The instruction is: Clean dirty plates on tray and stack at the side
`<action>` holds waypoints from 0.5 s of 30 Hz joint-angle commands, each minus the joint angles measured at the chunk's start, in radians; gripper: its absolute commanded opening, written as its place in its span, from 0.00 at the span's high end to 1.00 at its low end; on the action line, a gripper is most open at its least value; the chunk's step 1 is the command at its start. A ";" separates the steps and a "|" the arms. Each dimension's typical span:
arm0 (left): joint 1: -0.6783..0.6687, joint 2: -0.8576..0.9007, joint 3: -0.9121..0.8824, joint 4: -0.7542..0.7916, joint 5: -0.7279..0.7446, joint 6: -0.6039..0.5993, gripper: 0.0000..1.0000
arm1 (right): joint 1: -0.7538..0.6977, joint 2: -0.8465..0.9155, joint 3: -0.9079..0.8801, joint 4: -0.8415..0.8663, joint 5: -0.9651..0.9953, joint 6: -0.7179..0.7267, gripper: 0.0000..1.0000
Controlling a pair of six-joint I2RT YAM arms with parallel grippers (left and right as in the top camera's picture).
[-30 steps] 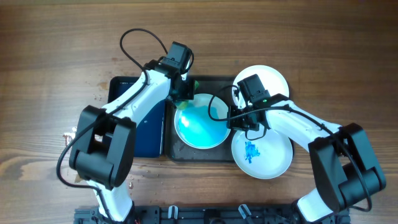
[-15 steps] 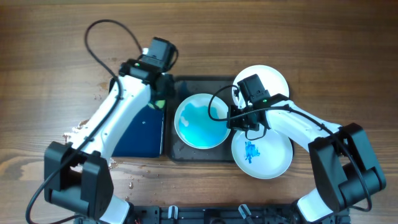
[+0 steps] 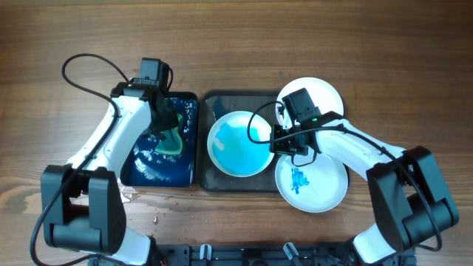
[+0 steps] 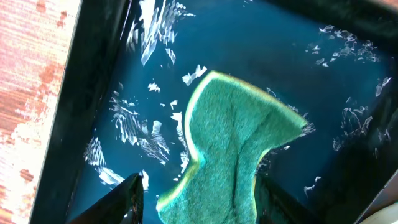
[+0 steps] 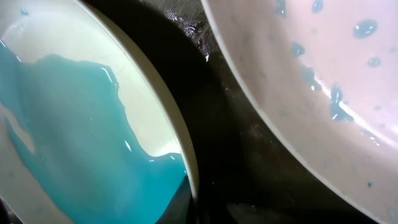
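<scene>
A dirty plate [image 3: 238,144] with a pale blue wash lies in the dark grey tray [image 3: 213,179]. My right gripper [image 3: 284,145] is shut on its right rim, and the right wrist view shows that rim [image 5: 184,149] pinched at the gripper [image 5: 198,200]. A second plate [image 3: 310,182] with a blue smear overlaps the tray's right edge in front. The third plate [image 3: 316,94] lies behind it. My left gripper [image 3: 168,127] hangs open over a green sponge [image 3: 172,139]. In the left wrist view the sponge [image 4: 239,143] lies between the spread fingers [image 4: 129,200], apart from the left one.
The sponge lies in a smaller dark blue tray [image 3: 140,166] holding foamy water, left of the grey tray. Water drops spot the wood [image 3: 140,210] in front of it. Bare wood-grain tabletop [image 3: 59,111] extends on all sides.
My left arm swung left from the blue-washed plate to the dark blue tray, and its jaws opened, leaving the sponge in the water. The right arm and the plates stayed put.
</scene>
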 commanded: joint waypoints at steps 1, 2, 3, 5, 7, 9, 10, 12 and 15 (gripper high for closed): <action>0.002 -0.049 0.040 -0.032 0.005 -0.018 0.48 | -0.005 0.035 -0.024 -0.013 0.051 0.001 0.96; 0.002 -0.069 0.051 -0.037 0.008 -0.024 0.47 | -0.005 0.035 -0.024 -0.013 0.052 0.000 0.96; 0.002 -0.103 0.062 -0.041 0.032 -0.026 0.47 | -0.005 0.035 -0.024 -0.012 0.052 0.000 0.96; 0.002 -0.171 0.066 -0.043 0.079 -0.027 0.47 | -0.005 0.035 -0.024 -0.008 0.051 -0.012 0.96; 0.002 -0.243 0.066 -0.052 0.111 -0.030 0.48 | -0.005 0.034 -0.022 0.011 0.040 -0.045 0.95; 0.002 -0.304 0.066 -0.067 0.126 -0.046 0.49 | -0.005 0.030 -0.004 0.022 0.020 -0.056 0.95; 0.002 -0.324 0.066 -0.076 0.126 -0.058 0.49 | -0.004 0.029 0.012 0.018 0.005 -0.075 0.95; 0.004 -0.334 0.066 -0.089 0.126 -0.075 0.56 | -0.002 0.027 0.046 -0.001 -0.001 -0.099 0.95; 0.015 -0.334 0.066 -0.091 0.124 -0.106 0.50 | -0.002 0.025 0.122 -0.084 0.011 -0.173 0.95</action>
